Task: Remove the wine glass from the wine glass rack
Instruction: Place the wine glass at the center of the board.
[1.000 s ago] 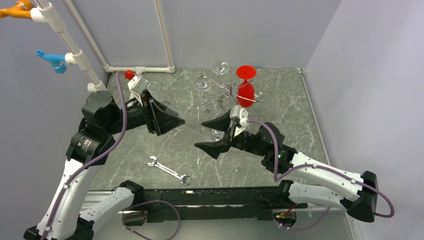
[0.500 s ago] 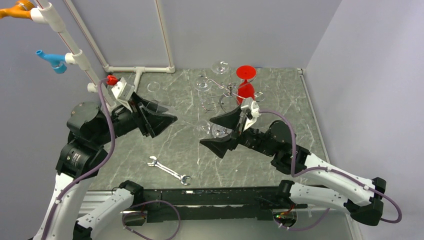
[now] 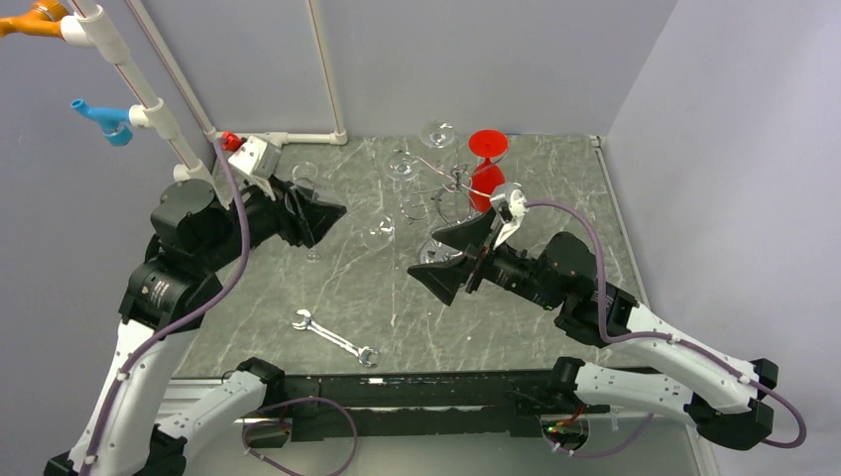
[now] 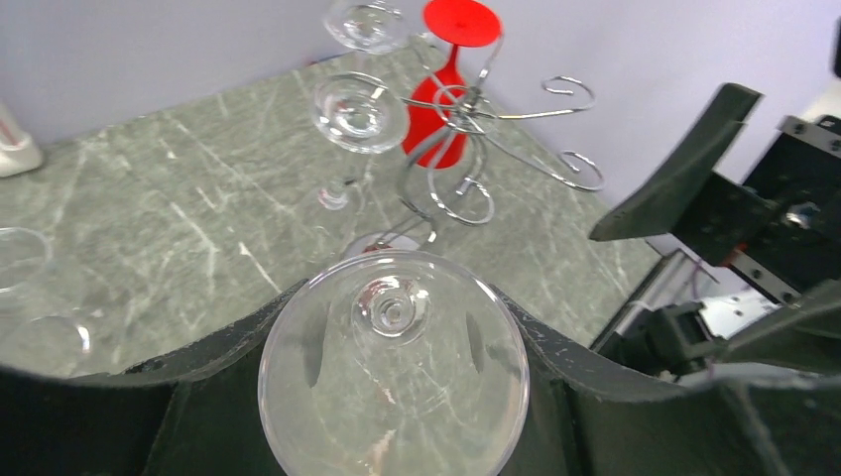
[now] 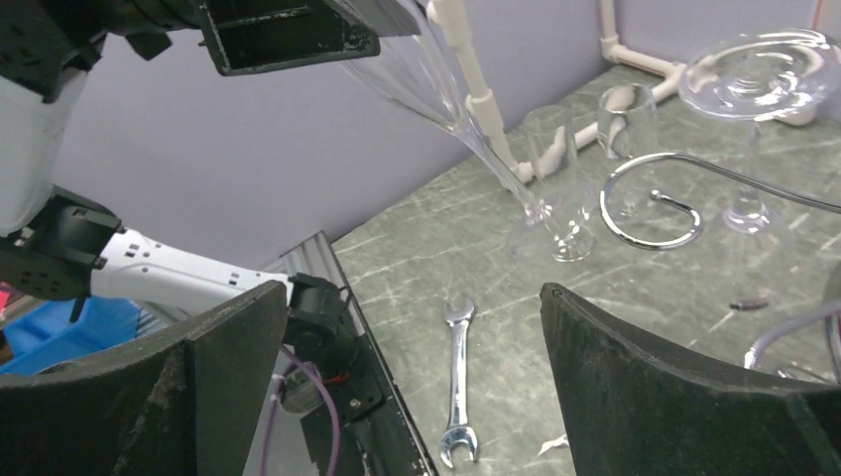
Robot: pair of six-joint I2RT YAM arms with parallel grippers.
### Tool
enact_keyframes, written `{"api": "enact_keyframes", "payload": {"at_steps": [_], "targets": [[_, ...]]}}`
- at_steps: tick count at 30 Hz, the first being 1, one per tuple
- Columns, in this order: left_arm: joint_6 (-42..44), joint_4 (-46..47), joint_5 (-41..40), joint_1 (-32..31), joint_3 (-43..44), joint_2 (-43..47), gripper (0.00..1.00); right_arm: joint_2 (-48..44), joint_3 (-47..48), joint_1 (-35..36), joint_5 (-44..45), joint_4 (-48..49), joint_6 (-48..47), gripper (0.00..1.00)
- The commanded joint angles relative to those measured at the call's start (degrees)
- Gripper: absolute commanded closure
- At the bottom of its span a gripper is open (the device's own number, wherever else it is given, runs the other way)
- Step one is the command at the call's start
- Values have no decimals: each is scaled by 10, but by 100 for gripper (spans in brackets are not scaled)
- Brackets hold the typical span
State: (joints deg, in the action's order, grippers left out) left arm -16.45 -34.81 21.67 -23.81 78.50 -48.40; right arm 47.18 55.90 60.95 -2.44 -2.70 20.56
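From above I am seeing the left gripper (image 3: 319,213), clamped on the glass (image 3: 377,231), drawing it further left of the rack (image 3: 454,183) while the right gripper (image 3: 421,255), jaws apart, is nearing the rack; the left wrist, then the right, is showing the glass clear of the rack, so I am judging removal done.

Grey-green marbled table (image 3: 417,317), red glass (image 3: 488,145), chrome rack (image 4: 464,99), clear wine glass (image 4: 394,367)
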Motion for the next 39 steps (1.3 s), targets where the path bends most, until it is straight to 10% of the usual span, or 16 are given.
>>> {"api": "enact_keyframes", "payload": {"at_steps": [1,22,39], "targets": [[46,-11,-70,-2,40,-16,100,-3,31,3,44,-40,24,0],[89,78,-165,-2,-24,-116,100,-28,102,3,346,-157,45,0],[101,144,-184,-2,-90,-208,100,-64,79,3,379,-135,22,0]]}}
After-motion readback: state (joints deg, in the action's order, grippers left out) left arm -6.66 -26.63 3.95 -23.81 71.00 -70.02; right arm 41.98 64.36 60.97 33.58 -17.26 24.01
